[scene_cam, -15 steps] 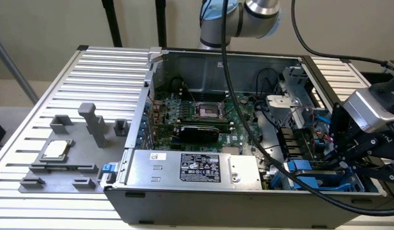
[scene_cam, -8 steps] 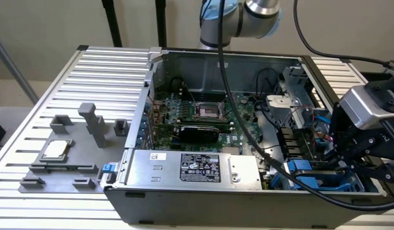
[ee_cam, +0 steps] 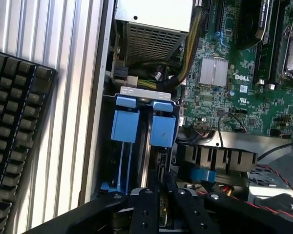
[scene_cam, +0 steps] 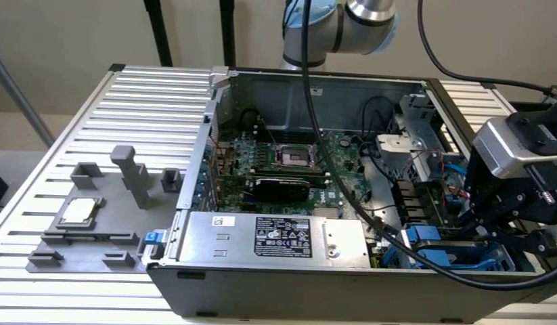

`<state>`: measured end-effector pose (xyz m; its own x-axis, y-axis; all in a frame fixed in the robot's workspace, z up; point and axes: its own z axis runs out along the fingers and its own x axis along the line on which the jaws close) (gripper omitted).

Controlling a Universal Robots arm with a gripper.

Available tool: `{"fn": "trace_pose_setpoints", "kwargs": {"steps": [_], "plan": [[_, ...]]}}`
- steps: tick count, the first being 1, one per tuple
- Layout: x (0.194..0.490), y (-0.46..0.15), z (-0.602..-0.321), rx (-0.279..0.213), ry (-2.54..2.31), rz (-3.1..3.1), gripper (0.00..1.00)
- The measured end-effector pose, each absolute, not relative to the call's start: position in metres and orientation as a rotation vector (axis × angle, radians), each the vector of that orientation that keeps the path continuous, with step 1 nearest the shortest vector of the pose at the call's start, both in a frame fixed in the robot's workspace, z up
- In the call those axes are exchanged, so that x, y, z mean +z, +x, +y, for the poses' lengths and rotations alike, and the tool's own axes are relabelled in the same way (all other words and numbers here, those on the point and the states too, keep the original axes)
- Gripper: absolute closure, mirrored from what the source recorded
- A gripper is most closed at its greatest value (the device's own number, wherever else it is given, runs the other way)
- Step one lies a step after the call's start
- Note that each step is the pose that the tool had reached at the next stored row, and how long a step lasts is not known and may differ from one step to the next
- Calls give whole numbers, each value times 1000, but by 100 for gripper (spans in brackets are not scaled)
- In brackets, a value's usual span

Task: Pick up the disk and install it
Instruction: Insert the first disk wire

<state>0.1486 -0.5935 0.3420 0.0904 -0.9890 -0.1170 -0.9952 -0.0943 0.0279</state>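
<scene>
Blue carrier rails are marking the disk [ee_cam: 154, 161], which is sitting upright in the drive bay [ee_cam: 118, 146] at the corner of the open computer case [scene_cam: 296, 298], just beside the case's outer wall. In the wrist view the two blue tabs [ee_cam: 124, 126] of the bay are standing side by side, and the disk's thin edge is running down from the one nearer the motherboard toward the gripper [ee_cam: 161, 187]. The black fingers [ee_cam: 172, 183] are standing close together, pinching the disk's edge between them.

In the exterior view the gripper [scene_cam: 522, 233] is hanging at the exterior view's right, over the blue bay, with a grey camera block [scene_cam: 518, 149] mounted above it and a thick black cable [scene_cam: 440, 267] looping down past the case front. The silver power-supply box [scene_cam: 273, 237] with its black label is lying along the front of the case, and the green motherboard [scene_cam: 287, 162] is filling the middle, its processor socket [scene_cam: 294, 157] open.

On the ribbed metal desk [scene_cam: 143, 95], at the exterior view's left, a grey fixture [scene_cam: 97, 237] is carrying a small square silver chip [scene_cam: 80, 211], well apart from the case. In the wrist view a black keyboard [ee_cam: 14, 141] is lying on the desk beside the case wall.
</scene>
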Motion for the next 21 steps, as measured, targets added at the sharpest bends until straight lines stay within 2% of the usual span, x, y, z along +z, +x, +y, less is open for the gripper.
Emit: {"fn": "trace_pose_setpoints", "kwargs": {"steps": [9, 21], "plan": [[341, 143, -592, 134, -2215, 2115, 84], [340, 135, -590, 50, -2187, 2128, 84]]}}
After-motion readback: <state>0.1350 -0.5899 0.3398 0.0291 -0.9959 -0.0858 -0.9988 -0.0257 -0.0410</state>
